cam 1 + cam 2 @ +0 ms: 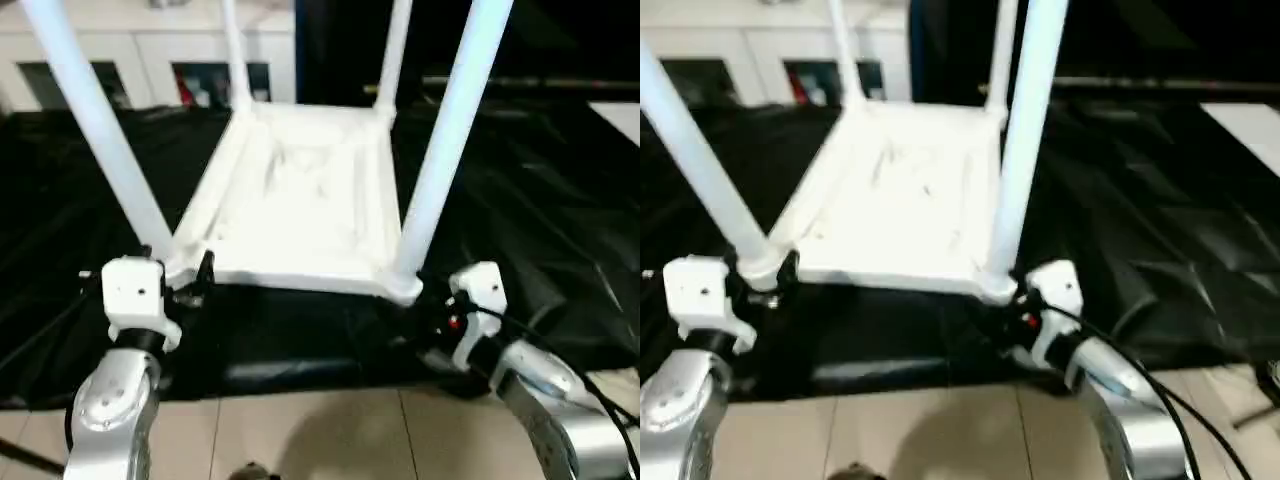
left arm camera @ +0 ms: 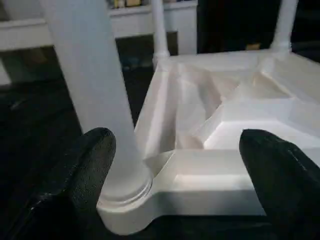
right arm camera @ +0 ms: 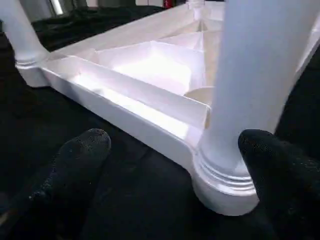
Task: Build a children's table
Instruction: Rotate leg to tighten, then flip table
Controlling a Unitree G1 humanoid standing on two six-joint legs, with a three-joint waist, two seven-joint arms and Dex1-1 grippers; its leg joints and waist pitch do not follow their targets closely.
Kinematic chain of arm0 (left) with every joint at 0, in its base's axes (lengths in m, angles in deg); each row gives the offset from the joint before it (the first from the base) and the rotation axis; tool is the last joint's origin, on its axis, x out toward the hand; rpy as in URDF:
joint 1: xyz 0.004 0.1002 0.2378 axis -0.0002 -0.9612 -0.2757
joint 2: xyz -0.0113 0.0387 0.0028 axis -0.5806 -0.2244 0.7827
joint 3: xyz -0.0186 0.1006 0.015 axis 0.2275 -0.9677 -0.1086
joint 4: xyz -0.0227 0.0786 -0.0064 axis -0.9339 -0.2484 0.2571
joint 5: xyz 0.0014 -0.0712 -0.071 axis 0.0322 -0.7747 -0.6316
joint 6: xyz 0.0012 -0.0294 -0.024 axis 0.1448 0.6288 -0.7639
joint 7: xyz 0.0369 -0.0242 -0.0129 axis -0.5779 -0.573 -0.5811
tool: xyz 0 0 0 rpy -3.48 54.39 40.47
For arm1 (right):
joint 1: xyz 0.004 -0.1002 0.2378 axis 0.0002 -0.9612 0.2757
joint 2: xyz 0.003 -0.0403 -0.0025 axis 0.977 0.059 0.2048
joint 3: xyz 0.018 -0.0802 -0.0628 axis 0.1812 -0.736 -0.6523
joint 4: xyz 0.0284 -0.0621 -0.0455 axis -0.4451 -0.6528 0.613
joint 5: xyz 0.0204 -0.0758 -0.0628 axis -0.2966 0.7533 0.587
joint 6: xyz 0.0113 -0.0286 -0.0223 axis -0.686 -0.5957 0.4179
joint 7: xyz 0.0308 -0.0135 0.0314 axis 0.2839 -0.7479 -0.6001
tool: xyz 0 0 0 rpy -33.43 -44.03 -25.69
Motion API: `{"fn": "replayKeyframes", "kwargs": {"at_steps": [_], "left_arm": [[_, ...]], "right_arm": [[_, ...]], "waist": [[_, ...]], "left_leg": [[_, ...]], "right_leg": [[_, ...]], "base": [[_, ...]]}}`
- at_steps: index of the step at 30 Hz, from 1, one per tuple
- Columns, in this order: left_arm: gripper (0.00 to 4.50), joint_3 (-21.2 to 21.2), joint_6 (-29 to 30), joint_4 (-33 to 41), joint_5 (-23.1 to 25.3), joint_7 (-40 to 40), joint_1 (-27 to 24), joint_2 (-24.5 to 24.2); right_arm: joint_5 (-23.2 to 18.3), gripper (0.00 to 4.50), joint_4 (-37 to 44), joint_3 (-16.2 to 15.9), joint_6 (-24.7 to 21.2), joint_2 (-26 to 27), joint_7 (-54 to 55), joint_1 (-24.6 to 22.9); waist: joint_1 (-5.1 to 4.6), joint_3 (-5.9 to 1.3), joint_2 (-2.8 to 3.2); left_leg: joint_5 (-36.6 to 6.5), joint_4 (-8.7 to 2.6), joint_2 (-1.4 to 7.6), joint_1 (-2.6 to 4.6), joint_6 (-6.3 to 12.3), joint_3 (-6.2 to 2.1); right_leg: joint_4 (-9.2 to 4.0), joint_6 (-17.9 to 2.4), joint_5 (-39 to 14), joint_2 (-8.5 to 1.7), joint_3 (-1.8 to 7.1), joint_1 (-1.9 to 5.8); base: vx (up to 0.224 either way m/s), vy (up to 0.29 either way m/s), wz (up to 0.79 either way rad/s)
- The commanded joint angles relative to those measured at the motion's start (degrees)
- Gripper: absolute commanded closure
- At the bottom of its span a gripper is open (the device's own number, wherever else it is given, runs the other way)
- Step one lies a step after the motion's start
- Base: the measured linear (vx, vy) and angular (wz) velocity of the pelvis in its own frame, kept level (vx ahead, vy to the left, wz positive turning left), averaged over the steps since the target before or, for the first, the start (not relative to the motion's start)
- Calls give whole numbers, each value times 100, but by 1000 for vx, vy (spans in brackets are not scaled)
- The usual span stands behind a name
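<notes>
All four legs stand in the corner sockets of the table top, upside down on the black work table. Left gripper and right gripper are both spread, holding nothing, at the near corners. Left to do, I'd say: flip it upright.

The children's table, white plastic, lies upside down on the black-covered surface with its ribbed underside facing up and all four long tapered legs standing in the round corner sockets, apparently fully seated, near the surface's front edge.
</notes>
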Motion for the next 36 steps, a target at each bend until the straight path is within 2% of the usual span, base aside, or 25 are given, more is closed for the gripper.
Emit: {"fn": "replayKeyframes", "kwargs": {"at_steps": [1,4,5,6,7,9,12,14,15,17,20,21,25,26,30,33,36], "left_arm": [[0,113,102,18,60,-210,74,32],[0,224,134,-47,55,-338,222,32],[0,322,293,-98,74,-488,331,30],[0,322,293,-98,74,-488,331,30],[0,378,397,-135,79,-588,395,30],[0,455,496,-207,88,-715,477,30],[0,673,567,-868,-383,-643,1095,-43],[0,689,520,-1123,-507,-527,1299,-77],[0,696,505,-1368,-554,-452,1461,-127],[0,766,485,-1854,-624,-400,1772,-204],[0,933,357,-2717,-680,-429,2271,-343],[0,940,269,-2935,-665,-405,2397,-391],[0,968,203,-3229,-718,-366,2585,-410],[29,976,127,-3461,-732,-435,2721,-448],[55,1008,-56,-3871,-769,-543,2967,-477],[82,1037,-68,-3832,-707,-788,2968,-408],[104,1054,-218,-3609,-686,-971,2825,-269]], "right_arm": [[-164,1,55,5,34,-10,-130,77],[-269,1,84,-88,12,-90,-361,78],[-298,1,93,-145,23,-154,-496,68],[-298,1,93,-145,23,-154,-496,68],[-323,1,76,-151,29,-157,-541,78],[-349,1,48,-155,40,-152,-587,105],[-277,1,-188,-176,127,-43,-532,374],[-259,1,-280,-187,152,-22,-520,455],[-216,1,-361,-212,189,-12,-509,523],[-217,1,-482,-240,197,23,-519,640],[-153,1,-690,-302,227,95,-493,847],[-107,1,-773,-326,261,125,-477,894],[-35,1,-881,-385,333,164,-481,941],[11,0,-986,-422,398,218,-440,987],[132,0,-1234,-471,593,355,-298,1112],[125,0,-1335,-445,647,455,-214,1181],[85,0,-1397,-419,639,522,-189,1176]], "waist": [[-36,-286,-17],[-30,-262,-17],[-37,-248,-35],[-38,-248,-56],[-22,-260,-49],[-22,-270,-51],[0,-290,-76],[9,-302,-58],[13,-309,-74],[12,-336,-69],[11,-381,-82],[10,-376,-80],[28,-390,-85],[32,-380,-79],[40,-383,-67],[32,-386,-67],[51,-405,-97]], "left_leg": [[-962,-564,430,101,148,-205],[-1229,-584,425,122,83,-185],[-1285,-595,425,116,49,-180],[-1302,-597,422,110,30,-176],[-1272,-585,418,128,25,-165],[-1159,-578,414,122,33,-164],[-957,-557,393,128,45,-157],[-953,-561,387,141,22,-152],[-894,-561,399,134,17,-158],[-664,-540,386,123,43,-153],[-492,-508,369,124,100,-150],[-480,-508,366,116,123,-145],[-424,-499,391,107,187,-138],[-441,-503,391,100,199,-136],[-577,-520,409,117,157,-141],[-625,-528,423,117,149,-140],[-451,-504,432,98,243,-128]], "right_leg": [[-478,-1075,684,-574,265,85],[-544,-1031,125,-584,280,50],[-563,-1017,-12,-586,286,40],[-561,-1002,-63,-582,284,47],[-572,-983,-95,-587,294,30],[-560,-974,18,-585,295,29],[-535,-1006,217,-580,289,17],[-537,-1023,186,-580,288,7],[-524,-1026,274,-584,285,20],[-470,-1022,765,-575,275,31],[-427,-1033,1241,-580,263,54],[-427,-1046,1301,-586,260,53],[-407,-1136,1446,-612,254,62],[-408,-1157,1441,-611,252,54],[-414,-1202,1265,-620,250,44],[-402,-1221,1287,-623,248,44],[-387,-1252,1481,-642,249,58]], "base": [[0,0,0],[0,0,0],[0,0,0],[0,0,0],[0,0,0],[0,0,0],[0,0,0],[0,0,0],[0,0,0],[0,0,0],[0,0,0],[0,0,0],[0,0,0],[0,0,0],[0,0,0],[0,0,0],[0,0,0]]}}
